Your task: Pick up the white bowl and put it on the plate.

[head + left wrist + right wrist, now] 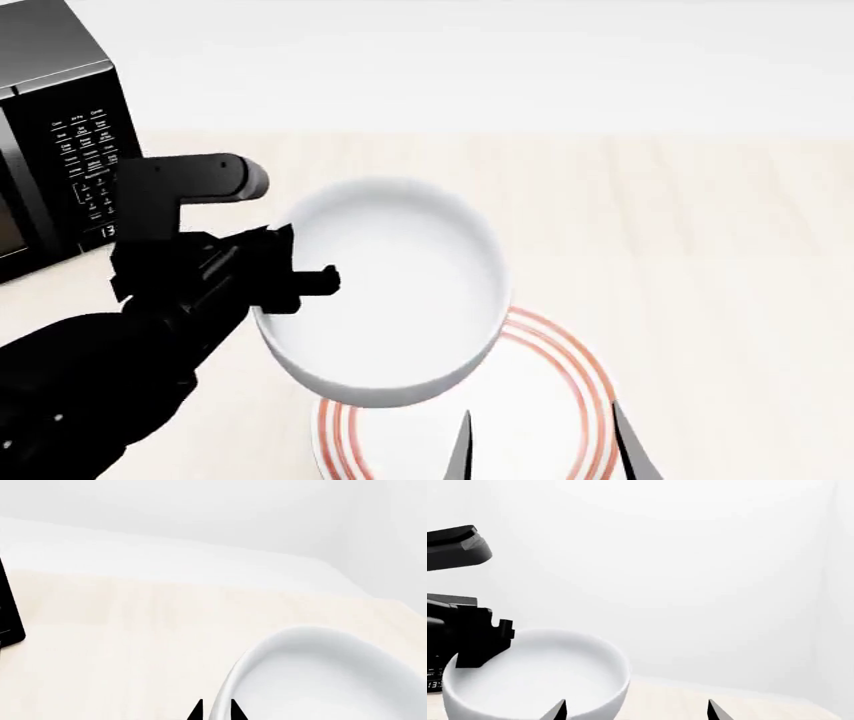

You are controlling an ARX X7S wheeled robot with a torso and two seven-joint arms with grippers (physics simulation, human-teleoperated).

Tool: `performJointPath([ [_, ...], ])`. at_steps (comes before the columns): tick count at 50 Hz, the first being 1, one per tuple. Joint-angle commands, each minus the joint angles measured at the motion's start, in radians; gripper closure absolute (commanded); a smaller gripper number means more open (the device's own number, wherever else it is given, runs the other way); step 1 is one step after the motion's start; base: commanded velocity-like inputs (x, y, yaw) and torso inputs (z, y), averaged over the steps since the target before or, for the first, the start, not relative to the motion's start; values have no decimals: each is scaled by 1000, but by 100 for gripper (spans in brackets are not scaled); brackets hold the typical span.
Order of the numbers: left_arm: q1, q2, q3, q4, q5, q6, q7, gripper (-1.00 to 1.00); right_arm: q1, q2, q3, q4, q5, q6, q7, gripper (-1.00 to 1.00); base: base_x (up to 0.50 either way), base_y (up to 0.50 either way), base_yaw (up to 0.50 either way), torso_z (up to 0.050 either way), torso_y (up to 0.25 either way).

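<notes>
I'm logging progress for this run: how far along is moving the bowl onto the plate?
Done: the left gripper has the white bowl by its rim and it looks lifted off the counter. In hand: it hangs over the plate's far-left edge, not centered. Left: center it, lower it, release. The right gripper is open and empty.

Plate [567, 400]: near edge cut off by the head view's lower border; far-left part hidden beneath the white bowl [387, 290].
White bowl: left rim partly masked by the left gripper [287, 280]; truncated in both wrist views.
Left gripper: fingertip contact obscured; only two tips shown in its wrist view.
Right gripper [541, 445]: only fingertips visible.
Microwave [54, 150]: left portion cut off; keypad print illegible.
</notes>
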Motion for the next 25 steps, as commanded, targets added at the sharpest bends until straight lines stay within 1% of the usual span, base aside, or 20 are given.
performJointPath([
  [1, -30, 29, 53, -77, -73, 73, -6, 100, 1, -18, 20, 2, -24, 2, -18, -100, 0, 0, 0, 0, 0],
  [5, -40, 25, 88, -104, -91, 99, -15, 100, 1, -17, 20, 2, -22, 0, -18, -100, 0, 0, 0, 0, 0],
  [25, -77, 23, 189, -217, -168, 207, -55, 100, 5, -14, 14, 5, -15, 1, -15, -100, 0, 0, 0, 0, 0],
])
